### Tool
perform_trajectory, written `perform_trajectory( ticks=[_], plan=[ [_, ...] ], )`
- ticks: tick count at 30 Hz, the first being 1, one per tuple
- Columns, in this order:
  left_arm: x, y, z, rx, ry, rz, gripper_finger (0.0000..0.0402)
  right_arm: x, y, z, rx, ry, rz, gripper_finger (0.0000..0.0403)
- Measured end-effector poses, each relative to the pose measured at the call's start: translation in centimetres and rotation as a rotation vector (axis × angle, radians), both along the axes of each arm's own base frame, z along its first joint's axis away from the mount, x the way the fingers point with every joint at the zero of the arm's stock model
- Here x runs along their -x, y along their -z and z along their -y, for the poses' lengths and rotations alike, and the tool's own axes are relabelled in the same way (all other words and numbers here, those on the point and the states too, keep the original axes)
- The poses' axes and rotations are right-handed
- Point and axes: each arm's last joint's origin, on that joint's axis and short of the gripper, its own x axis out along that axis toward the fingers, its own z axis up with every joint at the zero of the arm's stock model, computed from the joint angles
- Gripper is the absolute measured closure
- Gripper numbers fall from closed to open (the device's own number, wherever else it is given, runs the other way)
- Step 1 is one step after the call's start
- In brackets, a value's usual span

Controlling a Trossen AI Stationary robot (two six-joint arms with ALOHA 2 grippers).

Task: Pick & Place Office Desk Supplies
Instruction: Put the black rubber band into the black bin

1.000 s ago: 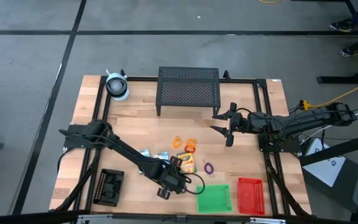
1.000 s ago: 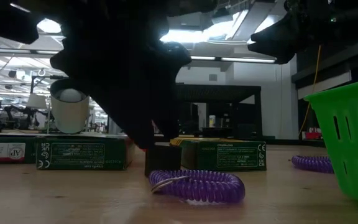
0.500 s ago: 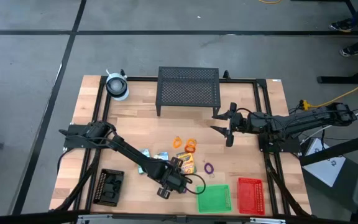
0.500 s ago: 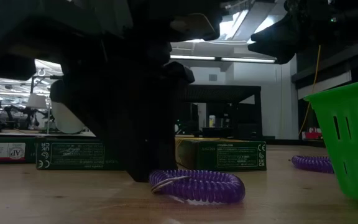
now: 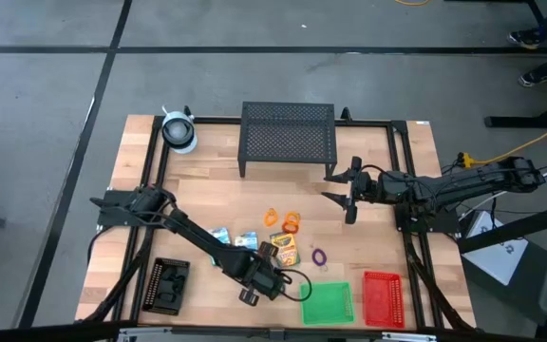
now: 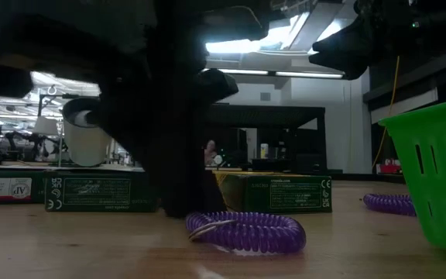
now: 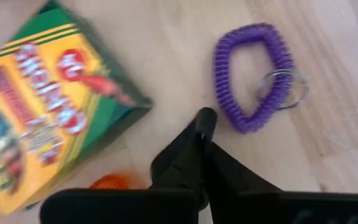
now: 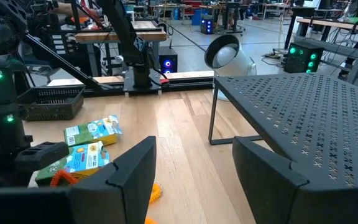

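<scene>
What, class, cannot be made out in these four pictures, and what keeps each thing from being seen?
- Whether the shut left gripper holds anything: the left wrist view shows nothing between the fingertips, and its dark bulk fills the low view.
- The black tray contents: too small in the high view.
- The crayon box: blurred and cut off by the left wrist view's edge.
- The green tray: cut off by the low view's edge.

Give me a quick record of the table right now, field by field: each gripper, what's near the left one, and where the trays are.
left gripper: shut, nothing seen between its fingers, low over the wood
beside it: purple loop and crayon box, both apart from the fingers
right gripper: open, holding nothing, near the mesh stand
green tray: front edge, next to the red tray
black tray: front left
</scene>
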Motion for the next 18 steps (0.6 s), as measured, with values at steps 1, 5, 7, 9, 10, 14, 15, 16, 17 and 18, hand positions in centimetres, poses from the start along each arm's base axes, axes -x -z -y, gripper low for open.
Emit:
perform_trajectory(
  ticks=[1, 5, 7, 9, 10, 14, 15, 16, 17, 18],
  plan=[
    [0.2, -0.4, -0.1, -0.003, -0.006, 0.002, 0.0397, 0.0, 0.0, 0.0, 0.0, 0.0, 0.0, 0.0188],
    [1.0, -3.2, -0.3, 0.019, -0.055, 0.046, 0.0398, 0.0, 0.0, 0.0, 0.0, 0.0, -0.001, 0.0188],
    [1.8, -4.7, -0.3, 0.029, -0.085, 0.067, 0.0398, 0.0, 0.1, 0.0, 0.0, 0.0, -0.008, 0.0188],
    [2.6, -6.3, 0.0, 0.051, -0.107, 0.096, 0.0398, 0.0, 0.1, 0.0, -0.002, 0.0, -0.009, 0.0188],
    [3.1, -7.1, 0.1, 0.06, -0.124, 0.109, 0.0398, 0.0, 0.1, 0.0, -0.002, 0.0, -0.01, 0.0188],
    [5.6, -10.2, 0.9, 0.099, -0.202, 0.176, 0.0399, 0.0, 0.1, 0.0, -0.013, 0.001, -0.009, 0.0188],
    [6.3, -10.7, 1.2, 0.106, -0.22, 0.194, 0.0399, 0.0, 0.1, 0.0, -0.017, 0.002, -0.008, 0.0188],
    [7.1, -11.1, 1.5, 0.115, -0.237, 0.208, 0.0399, 0.0, 0.1, 0.0, -0.018, 0.003, -0.008, 0.0188],
    [8.1, -11.4, 1.7, 0.125, -0.253, 0.214, 0.0398, 0.0, 0.1, 0.0, -0.019, 0.002, -0.008, 0.0188],
    [9.1, -11.5, 2.0, 0.135, -0.272, 0.204, 0.0398, 0.0, 0.1, 0.0, -0.02, 0.002, -0.008, 0.0188]
  ],
)
